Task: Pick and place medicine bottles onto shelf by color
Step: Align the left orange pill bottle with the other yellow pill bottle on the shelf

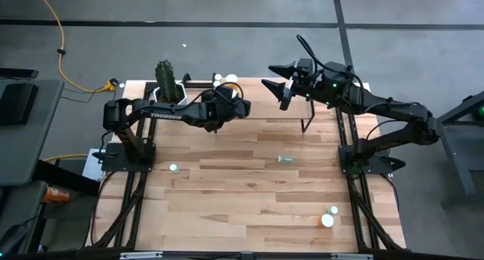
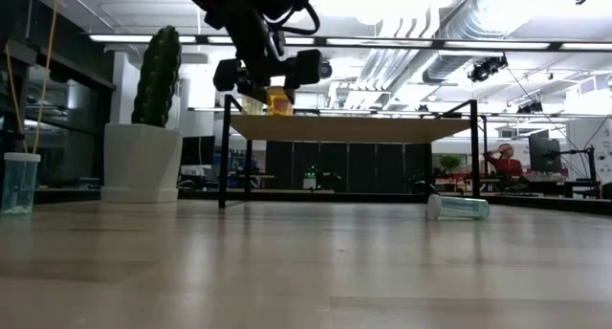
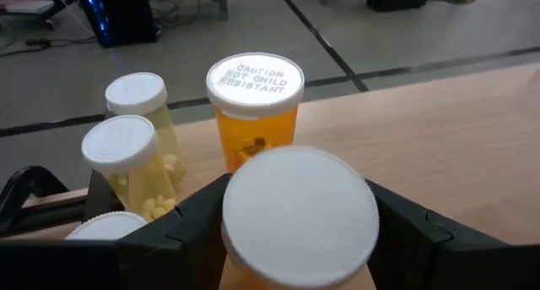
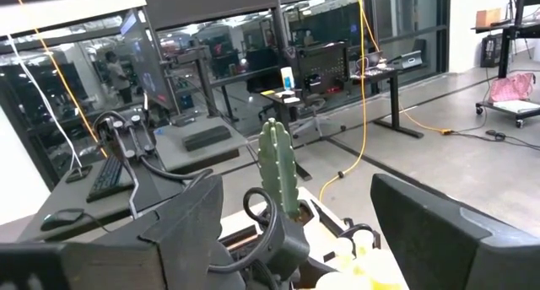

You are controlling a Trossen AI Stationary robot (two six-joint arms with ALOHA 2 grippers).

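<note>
I see my left gripper (image 2: 277, 92) releasing an orange bottle (image 2: 279, 102) on the shelf (image 2: 354, 128); a pale green bottle (image 2: 459, 208) lies toppled on the tabletop (image 2: 306, 272).

Bright ceiling strip lights (image 2: 402, 44) glare in the low view (foreground table (image 2: 306, 272) blurred), silhouetting the arms.

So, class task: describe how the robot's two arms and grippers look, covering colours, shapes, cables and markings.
Both arms are dark and jointed. The left arm carries pale lettering along one link; the right arm has looping black cables and a small green light. Each ends in two broad, dark, angular fingers.
</note>
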